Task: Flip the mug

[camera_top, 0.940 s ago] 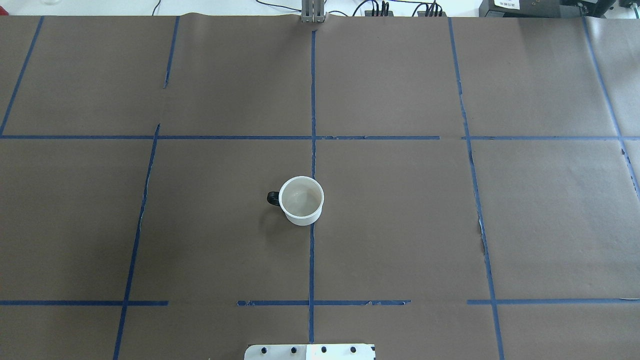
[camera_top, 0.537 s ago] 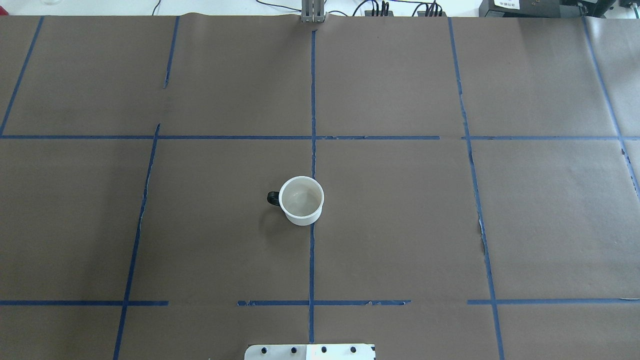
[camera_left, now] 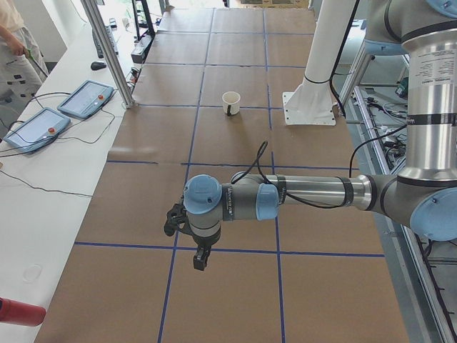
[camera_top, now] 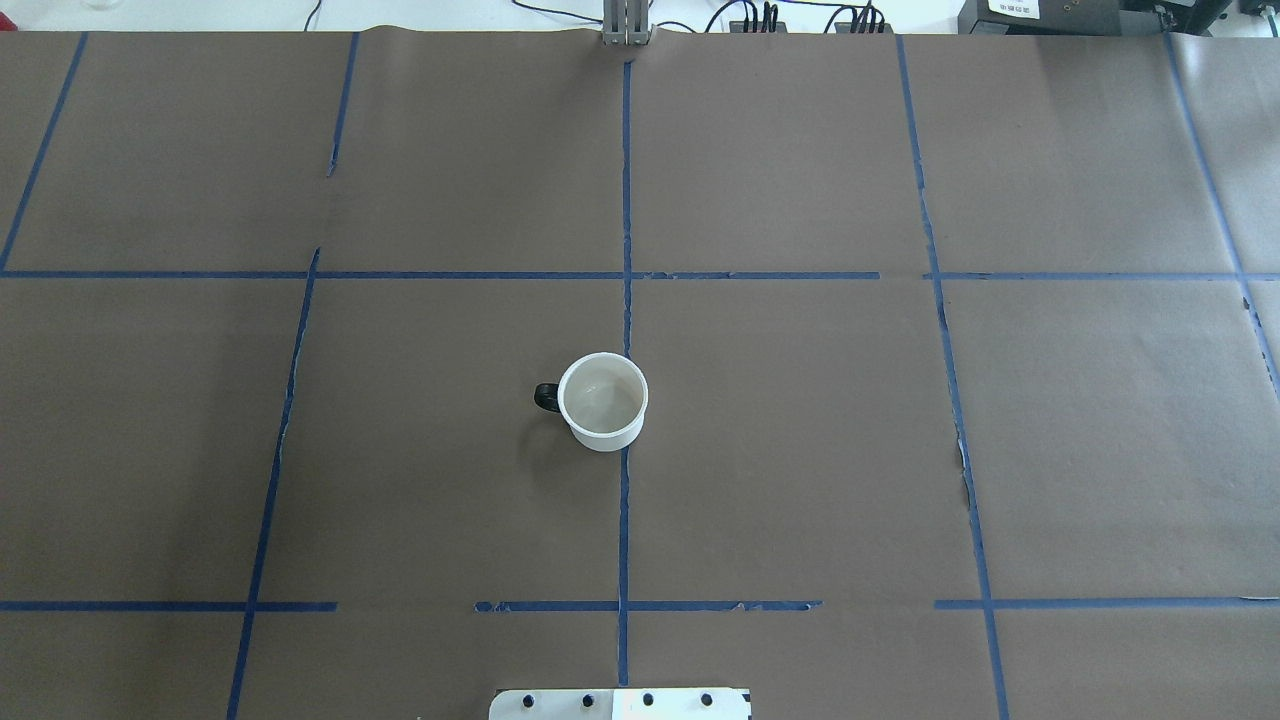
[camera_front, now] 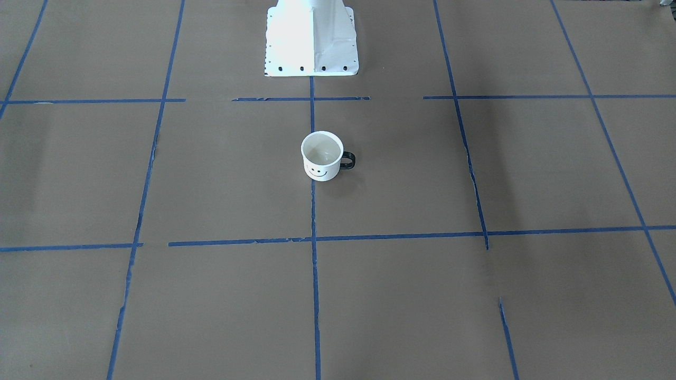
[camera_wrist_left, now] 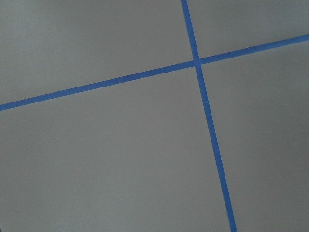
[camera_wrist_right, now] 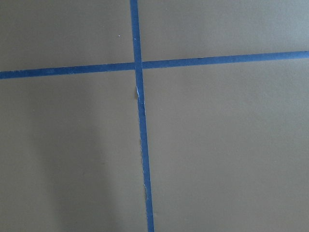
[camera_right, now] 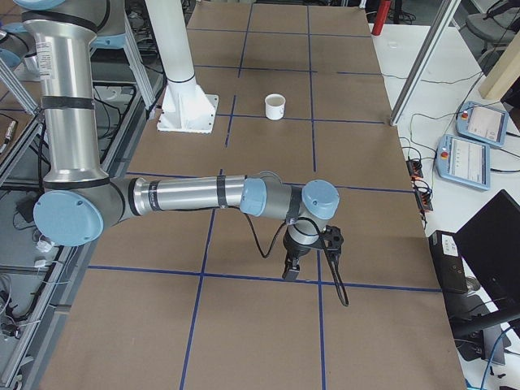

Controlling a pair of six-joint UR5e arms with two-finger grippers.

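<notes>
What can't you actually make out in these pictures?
- Left gripper: seen only in the left side view, small; open or shut unclear.
- Right gripper: likewise, right side view only.
- Mug: from overhead its own wall hides the face, shown only in front view.
- Wrist views: only paper and tape, mug outside the frame.

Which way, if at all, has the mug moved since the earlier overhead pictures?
No. In the overhead view the mug stands upright in the same spot against the middle blue tape line, handle to the view's left.
</notes>
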